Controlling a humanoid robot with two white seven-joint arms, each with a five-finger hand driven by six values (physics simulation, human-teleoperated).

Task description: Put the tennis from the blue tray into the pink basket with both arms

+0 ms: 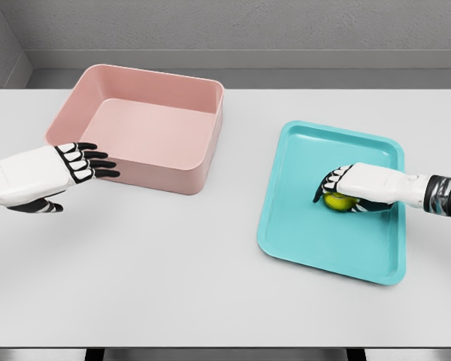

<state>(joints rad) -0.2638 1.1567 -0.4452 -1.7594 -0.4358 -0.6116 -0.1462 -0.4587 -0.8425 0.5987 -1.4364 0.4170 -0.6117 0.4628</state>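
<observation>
Head view: no writing is seen; the tennis ball (338,201), half hidden on the blue tray (316,248), is clasped by the right hand (351,188); the left hand (64,169) is spread beside the pink basket (177,177).

A pink basket (146,128) sits on the far left of the white counter (173,263), and a blue tray (334,199) lies to its right, well apart from it. The right hand (353,188), its arm reaching in from the right edge, rests over the yellow-green tennis ball (337,201) near the middle of the tray, with its black-tipped fingers (327,184) curled around the ball's top. The left hand (68,169) hovers just beside the basket's near left wall, fingers stretched out toward it and holding nothing.
</observation>
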